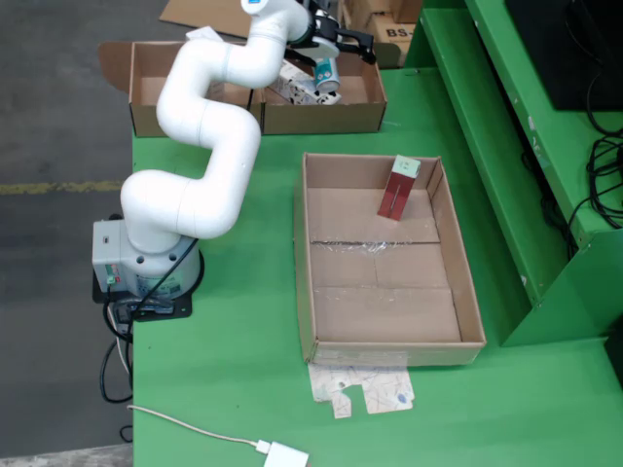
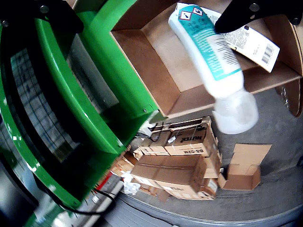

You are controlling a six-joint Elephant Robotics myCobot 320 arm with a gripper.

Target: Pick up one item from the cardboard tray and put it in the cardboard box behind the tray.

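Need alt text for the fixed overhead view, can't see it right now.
A white robot arm reaches over the cardboard box behind the tray, its gripper at a white-and-teal tube. The cardboard tray on the green table holds one red carton.

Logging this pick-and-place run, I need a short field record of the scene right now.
arm: white, reaching over the rear cardboard box
tool: above that box; whether it grips the tube is unclear
item: white and teal tube, over the box
tray: holds one red carton, leaning at its far wall
surface: green table
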